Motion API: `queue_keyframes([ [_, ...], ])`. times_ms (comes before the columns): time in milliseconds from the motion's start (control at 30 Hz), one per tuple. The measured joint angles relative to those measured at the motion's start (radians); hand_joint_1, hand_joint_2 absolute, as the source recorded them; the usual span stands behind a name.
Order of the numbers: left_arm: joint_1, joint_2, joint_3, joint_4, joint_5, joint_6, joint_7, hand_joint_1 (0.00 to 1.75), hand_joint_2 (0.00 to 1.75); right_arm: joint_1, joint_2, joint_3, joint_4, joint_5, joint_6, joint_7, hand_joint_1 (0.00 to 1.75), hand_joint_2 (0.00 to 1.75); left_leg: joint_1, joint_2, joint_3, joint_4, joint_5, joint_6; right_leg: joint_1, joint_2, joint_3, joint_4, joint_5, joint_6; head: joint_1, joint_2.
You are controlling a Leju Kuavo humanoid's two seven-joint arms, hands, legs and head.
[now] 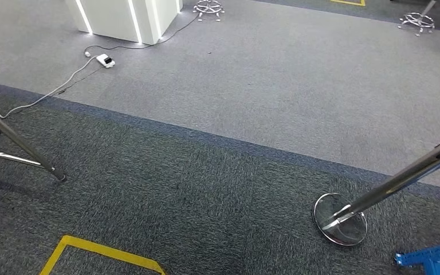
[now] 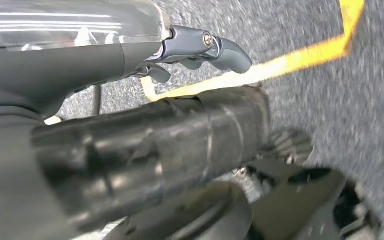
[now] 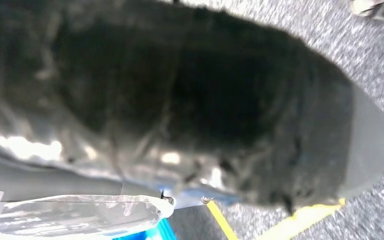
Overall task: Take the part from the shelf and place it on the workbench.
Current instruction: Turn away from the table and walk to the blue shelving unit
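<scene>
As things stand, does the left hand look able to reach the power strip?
Probably not. The power strip lies far ahead on the floor by the white pedestal, while the left hand hangs over yellow tape near the robot.

The head camera looked down at grey carpet (image 1: 217, 189); both wrist cameras faced floorward, sharing its yellow tape (image 1: 100, 252).
</scene>
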Motion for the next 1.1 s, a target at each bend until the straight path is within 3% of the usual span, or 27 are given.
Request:
queue_keyframes([
  [33,0.001,0.000,0.000,0.000,0.000,0.000,0.000,0.00,0.00,0.000,0.000,0.000,0.000,0.000,0.000,0.000,0.00,0.00,-0.002,0.014,0.000,0.000,-0.001,0.001,-0.001,-0.006,-0.024,0.048,-0.014,0.001,0.000,0.000],
  [67,0.001,0.000,0.000,0.000,-0.001,0.000,0.000,0.00,0.00,0.000,0.000,0.000,0.000,0.001,0.000,0.000,0.00,0.00,-0.004,0.027,0.001,0.000,-0.003,0.002,-0.002,-0.009,-0.030,0.061,-0.009,0.000,0.000,0.000],
  [100,0.000,0.000,0.000,0.000,-0.002,0.000,0.000,0.00,0.00,0.001,0.000,0.000,0.000,0.001,0.000,0.000,0.00,0.00,-0.006,0.039,0.002,0.000,-0.004,0.002,-0.001,-0.013,-0.014,0.033,0.014,-0.003,0.000,0.000],
  [167,-0.003,0.000,0.000,0.000,-0.005,0.000,0.000,0.00,0.00,0.002,-0.001,-0.001,0.000,0.003,-0.001,0.000,0.00,0.00,-0.009,0.060,0.008,0.000,-0.009,0.000,0.007,-0.042,0.060,-0.105,0.076,-0.017,0.000,0.000],
  [233,-0.004,-0.001,0.000,0.000,-0.008,0.000,0.000,0.00,0.00,-0.001,-0.002,-0.002,0.000,0.006,-0.001,0.000,0.00,0.00,-0.011,0.078,0.013,-0.001,-0.014,-0.007,0.019,-0.072,0.111,-0.205,0.104,-0.032,0.000,0.000],
  [267,-0.005,-0.001,0.000,0.000,-0.009,0.000,0.000,0.00,0.00,-0.001,-0.002,-0.002,0.000,0.008,-0.002,0.000,0.00,0.00,-0.011,0.087,0.016,-0.003,-0.015,-0.012,0.024,-0.075,0.116,-0.218,0.103,-0.036,0.000,0.000],
  [400,-0.012,-0.001,0.000,0.000,-0.010,0.000,0.000,0.00,0.00,0.001,-0.004,-0.005,0.000,0.010,-0.002,-0.001,0.00,0.00,-0.011,0.111,0.027,-0.012,-0.016,-0.024,0.027,-0.048,0.114,-0.227,0.109,-0.045,0.000,0.000],
  [567,-0.013,-0.001,0.000,0.000,-0.010,0.000,0.000,0.00,0.00,0.000,-0.004,-0.005,0.000,0.011,-0.002,-0.001,0.00,0.00,-0.012,0.112,0.029,-0.012,-0.017,-0.026,0.026,-0.045,0.117,-0.232,0.111,-0.046,-0.001,0.000],
  [633,-0.013,0.000,0.000,0.000,-0.010,-0.001,0.000,0.00,0.00,0.000,-0.004,-0.005,0.000,0.011,-0.002,-0.001,0.00,0.00,-0.010,0.069,0.022,0.011,-0.037,-0.032,0.017,-0.035,0.127,-0.245,0.118,-0.052,0.000,0.000],
  [667,-0.012,0.000,0.000,0.000,-0.010,-0.001,-0.001,0.00,0.00,-0.001,-0.004,-0.006,0.000,0.011,-0.001,-0.002,0.00,0.00,-0.008,0.038,-0.006,0.073,-0.071,-0.035,0.013,-0.023,0.130,-0.250,0.122,-0.056,0.000,0.000],
  [700,-0.010,0.000,0.000,0.000,-0.010,-0.001,-0.001,0.00,0.00,-0.002,-0.004,-0.006,0.000,0.011,-0.001,-0.002,0.00,0.00,-0.004,0.007,-0.031,0.118,-0.080,-0.040,0.010,0.002,0.132,-0.252,0.124,-0.058,0.000,0.000],
  [767,-0.004,0.000,0.000,0.000,-0.010,-0.001,-0.001,0.00,0.00,-0.002,-0.004,-0.006,0.000,0.011,0.000,-0.003,0.00,0.00,0.005,-0.034,-0.046,0.122,-0.053,-0.047,0.007,0.054,0.130,-0.241,0.120,-0.055,-0.001,0.000],
  [800,-0.003,0.000,0.000,0.000,-0.010,-0.001,-0.002,0.00,0.00,-0.002,-0.004,-0.006,0.000,0.011,0.001,-0.004,0.00,0.00,0.008,-0.054,-0.027,0.065,-0.015,-0.048,0.007,0.077,0.127,-0.231,0.116,-0.049,-0.001,0.000],
  [867,-0.004,0.000,0.000,0.000,-0.010,-0.001,-0.004,0.00,0.00,-0.002,-0.004,-0.007,0.000,0.011,0.000,-0.004,0.00,0.00,0.008,-0.080,-0.008,0.009,0.001,-0.043,0.006,0.094,0.116,-0.220,0.113,-0.035,-0.001,0.000],
  [933,-0.007,0.001,0.000,0.000,-0.010,0.000,-0.006,0.00,0.00,0.000,-0.005,-0.008,0.000,0.011,0.000,-0.005,0.00,0.00,0.004,-0.065,-0.008,0.007,0.004,-0.031,0.004,0.108,0.109,-0.220,0.116,-0.023,-0.001,0.000],
  [1000,-0.008,0.001,0.000,0.000,-0.010,0.000,-0.007,0.00,0.00,0.002,-0.005,-0.008,0.000,0.011,0.000,-0.005,0.00,0.00,0.005,-0.044,-0.004,-0.002,0.011,-0.016,0.003,0.077,0.098,-0.197,0.101,-0.014,0.000,0.000],
  [1067,-0.006,0.002,0.000,0.000,-0.010,0.000,-0.007,0.00,0.00,0.000,-0.005,-0.009,0.000,0.011,-0.001,-0.005,0.00,0.00,0.004,-0.020,-0.004,-0.008,0.015,-0.006,0.004,0.019,0.052,-0.102,0.046,-0.007,0.001,0.000],
  [1100,-0.004,0.002,0.000,0.000,-0.010,0.000,-0.008,0.00,0.00,-0.001,-0.005,-0.009,0.000,0.012,-0.001,-0.005,0.00,0.00,0.003,-0.008,-0.004,-0.009,0.014,-0.004,0.003,0.002,0.017,-0.034,0.013,-0.003,0.001,0.000],
])
